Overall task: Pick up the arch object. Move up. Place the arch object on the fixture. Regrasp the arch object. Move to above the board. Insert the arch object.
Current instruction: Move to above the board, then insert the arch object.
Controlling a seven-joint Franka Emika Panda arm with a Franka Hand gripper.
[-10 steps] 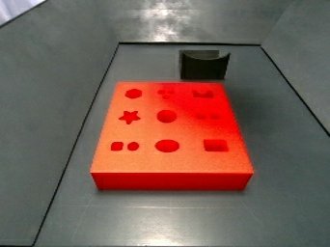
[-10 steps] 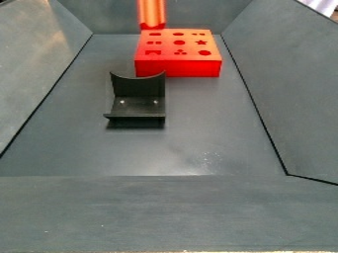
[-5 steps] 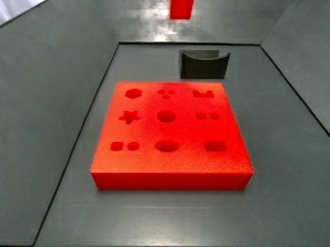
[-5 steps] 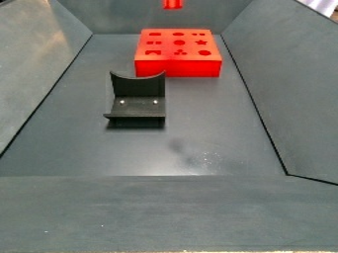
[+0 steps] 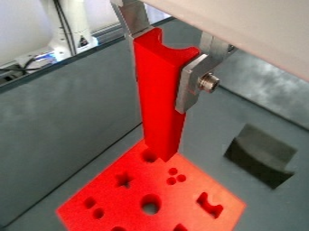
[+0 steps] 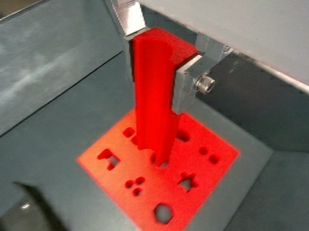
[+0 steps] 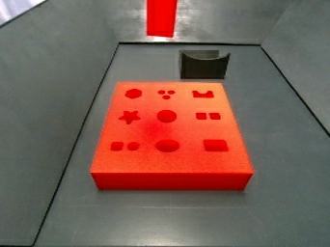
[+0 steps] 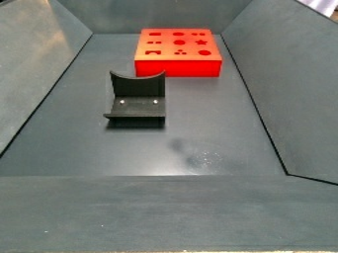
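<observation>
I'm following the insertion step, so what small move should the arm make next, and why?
Probably shift sideways to line up over the arch cut-out before lowering. In both wrist views the pincer holds the arch object upright, high above the board, nowhere near entering a hole.

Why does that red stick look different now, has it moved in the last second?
Yes. In a side view the arch object, held by the gripper, has come farther into view above the board, which stayed put.

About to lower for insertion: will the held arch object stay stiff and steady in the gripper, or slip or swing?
The arch object looks like a rigid straight prism, so probably stiff. The gripper clamps only its upper end, so the long free end could pivot if it catches the board.
</observation>
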